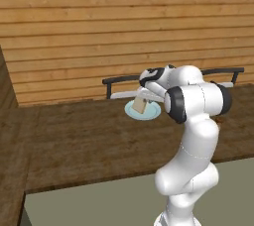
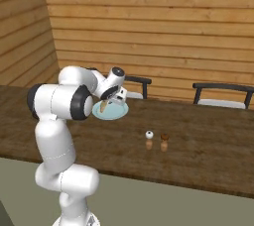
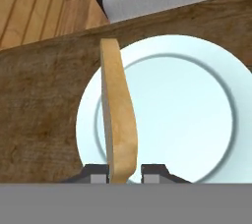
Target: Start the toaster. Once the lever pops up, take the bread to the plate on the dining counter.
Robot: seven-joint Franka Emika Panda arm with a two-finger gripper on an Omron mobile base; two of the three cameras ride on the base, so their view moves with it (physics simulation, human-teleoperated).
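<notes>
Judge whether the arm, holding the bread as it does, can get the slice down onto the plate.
Probably yes. The tool grips the bread edge-on directly over the plate, whose pale blue surface lies bare beneath with nothing between them.

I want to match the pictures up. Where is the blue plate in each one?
Left base view: the plate is at center, beside the robot's arm.
Right base view: left of center, under the gripper.
Hand view: right of center.
Shared landmark: the bread, held edge-on over the plate.

Wood-plank walls stand behind two dark-framed chairs.
</notes>
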